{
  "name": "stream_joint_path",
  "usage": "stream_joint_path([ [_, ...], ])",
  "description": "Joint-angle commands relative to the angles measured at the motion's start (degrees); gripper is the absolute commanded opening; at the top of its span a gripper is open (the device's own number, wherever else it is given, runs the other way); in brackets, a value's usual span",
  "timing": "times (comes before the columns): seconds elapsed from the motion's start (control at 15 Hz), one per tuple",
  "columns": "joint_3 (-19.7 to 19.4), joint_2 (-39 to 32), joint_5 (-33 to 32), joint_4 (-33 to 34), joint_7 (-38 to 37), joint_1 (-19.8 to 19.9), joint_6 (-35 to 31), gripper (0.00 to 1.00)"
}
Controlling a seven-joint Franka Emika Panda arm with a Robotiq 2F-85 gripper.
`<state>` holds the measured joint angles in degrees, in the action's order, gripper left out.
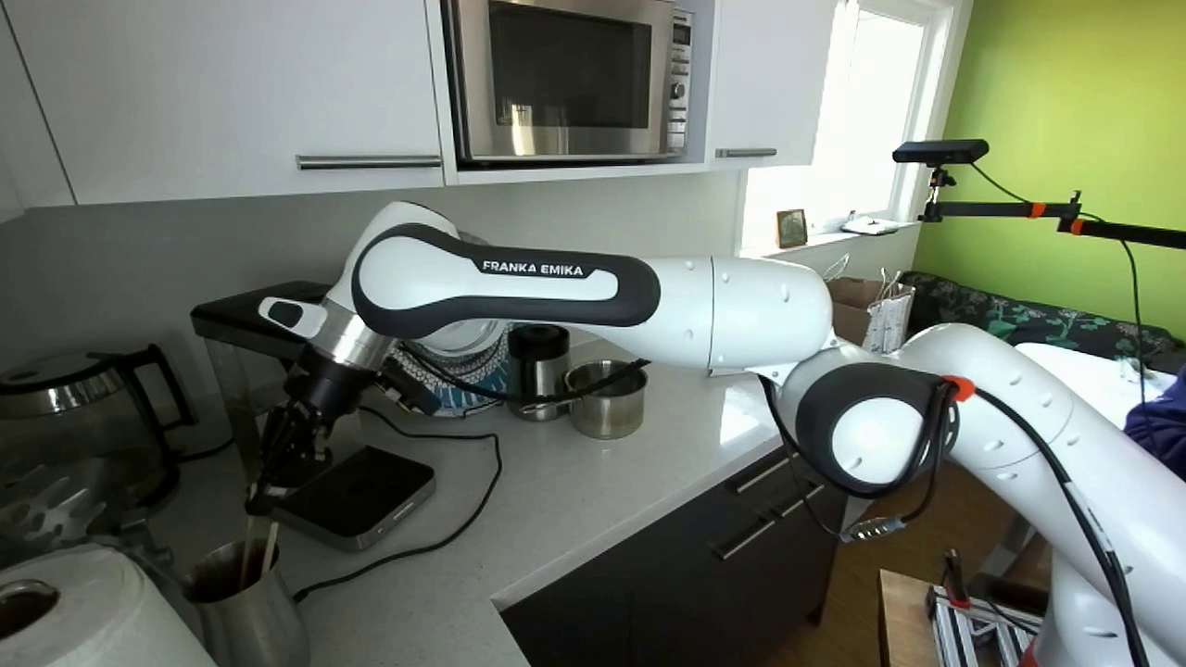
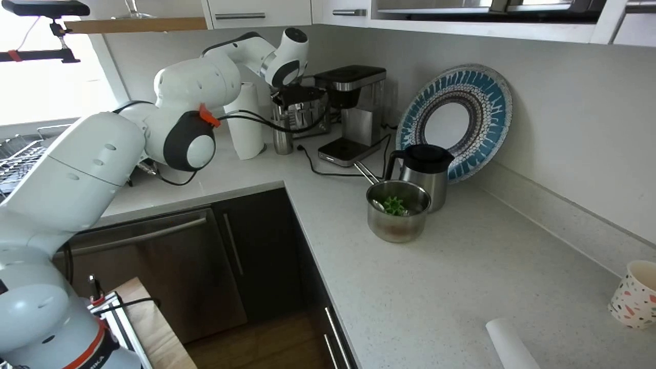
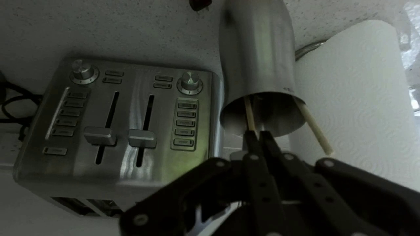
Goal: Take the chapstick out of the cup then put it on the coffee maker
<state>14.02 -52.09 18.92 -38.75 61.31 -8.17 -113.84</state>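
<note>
Over a tall brushed-steel cup [image 3: 259, 65], seemingly pinching a slim tan wooden stick [image 3: 249, 113] with a black two-fingered gripper [image 3: 259, 135].
Runs down inside, so likely held above the rim; due at the boxy black-and-silver coffee maker [image 2: 360, 125], toward three o'clock in an exterior view.

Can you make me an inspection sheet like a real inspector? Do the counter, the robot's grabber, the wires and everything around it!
Surface: pale speckled countertop.
Job's things: metal cup holding two pale sticks; coffee maker, with no stick seen on it.
Clutter: toaster, paper towel roll, saucepan, black-lidded jug, blue-patterned plate.
Gripper: right at one stick, gripping it.
Cables: black cable lies beside the coffee maker; cable connector hangs below the robot arm.
Surroundings: microwave, window, green wall.
</note>
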Motion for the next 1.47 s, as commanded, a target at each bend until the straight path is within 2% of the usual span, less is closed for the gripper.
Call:
stream_joint_path([
  [0.0, -1.4, 0.3, -2.7, 2.8, -3.4, -2.3, 4.5, 0.01],
  [0.33, -2.5, 3.3, -5.9, 4.1, -9.2, -4.6, 9.9, 0.01],
  [0.87, -5.2, 8.0, -10.6, 5.0, -16.8, -7.8, 12.0, 0.01],
  [1.4, -10.8, 10.9, -21.2, 5.7, -29.0, -16.5, 14.8, 0.01],
])
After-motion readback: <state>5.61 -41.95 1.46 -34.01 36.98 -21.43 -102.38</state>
